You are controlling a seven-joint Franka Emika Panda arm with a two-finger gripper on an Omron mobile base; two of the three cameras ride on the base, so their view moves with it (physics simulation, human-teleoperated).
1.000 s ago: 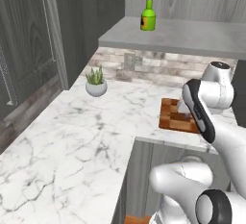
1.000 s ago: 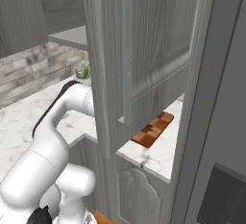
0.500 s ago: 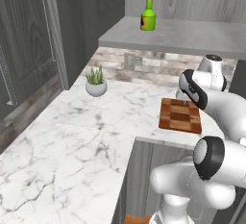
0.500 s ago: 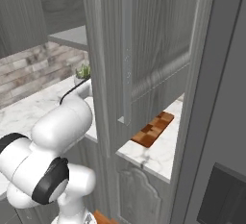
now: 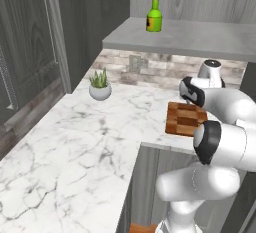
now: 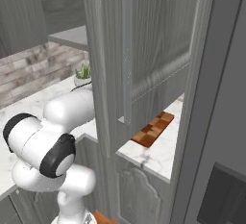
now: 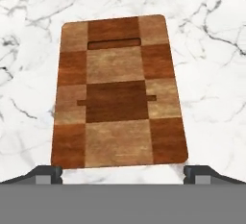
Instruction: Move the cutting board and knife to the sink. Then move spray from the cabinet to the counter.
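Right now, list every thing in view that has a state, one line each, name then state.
cutting board: lying flat on the counter, untouched, nothing on it.
gripper: open, poised above the board's near edge, holding nothing.
spray: upright on the cabinet shelf, not yet moved.
cabinet door: swung open.
counter: bears the board and a potted plant.
potted plant: upright near the backsplash.
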